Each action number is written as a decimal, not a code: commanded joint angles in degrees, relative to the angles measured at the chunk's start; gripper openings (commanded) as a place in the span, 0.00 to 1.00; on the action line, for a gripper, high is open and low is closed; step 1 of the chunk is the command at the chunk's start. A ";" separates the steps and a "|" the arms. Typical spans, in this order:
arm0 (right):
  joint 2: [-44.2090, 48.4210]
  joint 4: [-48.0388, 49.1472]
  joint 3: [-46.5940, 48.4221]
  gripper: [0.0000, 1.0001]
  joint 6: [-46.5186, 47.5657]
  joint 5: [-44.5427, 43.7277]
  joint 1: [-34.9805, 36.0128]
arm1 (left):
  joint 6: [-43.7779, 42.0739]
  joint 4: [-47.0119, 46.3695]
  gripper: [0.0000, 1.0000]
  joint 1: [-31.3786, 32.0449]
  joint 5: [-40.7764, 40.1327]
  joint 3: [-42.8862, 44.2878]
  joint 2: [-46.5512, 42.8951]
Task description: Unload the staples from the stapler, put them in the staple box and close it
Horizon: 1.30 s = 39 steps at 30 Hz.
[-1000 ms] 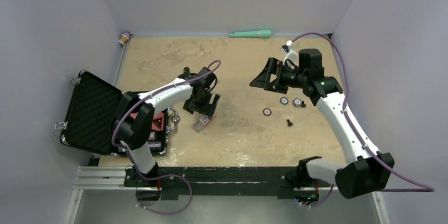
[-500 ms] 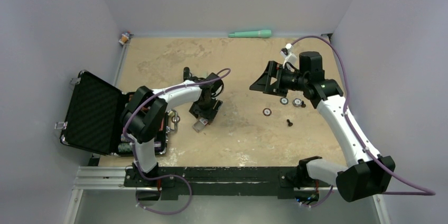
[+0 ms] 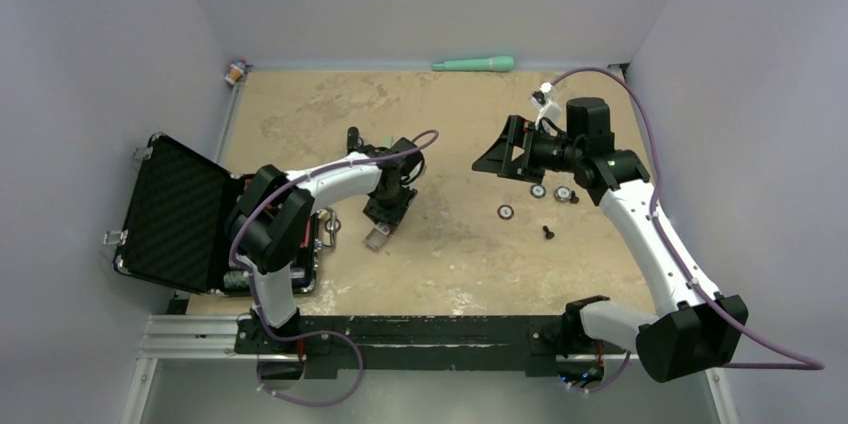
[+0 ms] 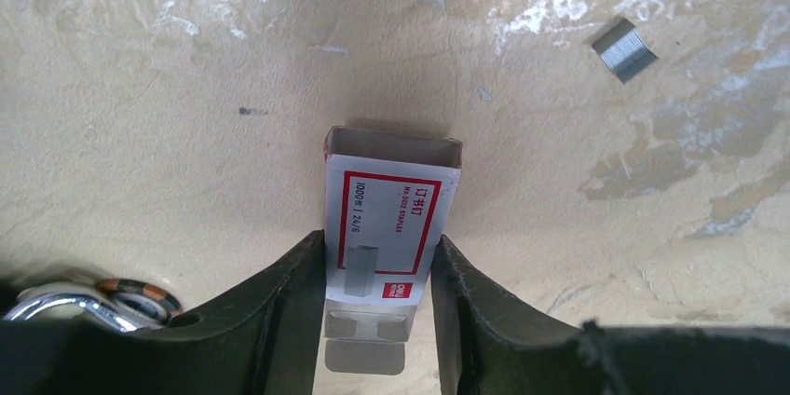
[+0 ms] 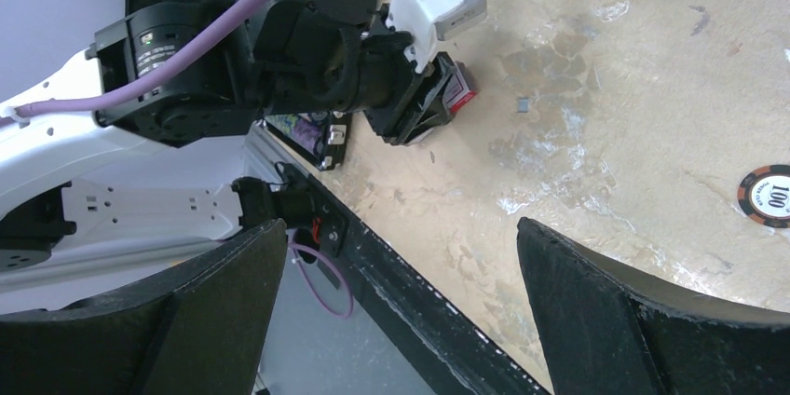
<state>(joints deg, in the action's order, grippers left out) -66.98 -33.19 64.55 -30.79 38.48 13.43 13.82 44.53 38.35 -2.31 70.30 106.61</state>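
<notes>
My left gripper point(image 4: 379, 241) is low over the table, its two fingers pressed against both long sides of a small clear staple box point(image 4: 391, 218) with a red-and-white label; the box lies flat. A short grey strip of staples point(image 4: 624, 48) lies loose on the table, further out and to the right of the box. In the top view the left gripper point(image 3: 388, 209) is over the box point(image 3: 378, 237). A small black object point(image 3: 352, 134) behind the left arm may be the stapler. My right gripper point(image 3: 495, 154) hovers wide open and empty, facing the left arm.
An open black foam-lined case point(image 3: 180, 209) lies at the left edge. Three poker chips point(image 3: 538, 190) and a small black bolt point(image 3: 547, 232) lie under the right arm. A green marker point(image 3: 474, 64) rests by the back wall and a small orange item point(image 3: 236, 71) sits in the back-left corner.
The left gripper has come down over the staple box and its fingers have closed in on the box's sides. The right arm shifted slightly and stays open.
</notes>
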 commanded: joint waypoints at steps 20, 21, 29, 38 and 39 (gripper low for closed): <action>-1.91 -0.02 13.12 0.98 -0.47 -4.20 -1.90 | -16.07 6.15 0.43 15.08 7.55 14.80 2.42; -1.92 -0.04 13.36 0.98 -0.62 -4.24 -2.01 | -16.80 6.41 0.43 15.63 7.35 15.58 3.37; -2.14 -0.60 13.71 0.98 -0.55 -4.80 -3.38 | -20.24 8.75 0.46 17.80 5.21 20.74 10.50; -5.66 -2.79 17.57 0.99 1.25 -5.21 -4.06 | -20.16 9.40 0.77 17.86 2.51 23.13 10.82; -6.38 -3.86 18.65 0.99 2.41 -5.69 -4.22 | -20.03 9.66 0.79 17.82 2.48 23.39 10.10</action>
<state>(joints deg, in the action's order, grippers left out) -71.75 -36.05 78.61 -30.76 34.61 9.69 -4.89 53.06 55.66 1.52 90.30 118.93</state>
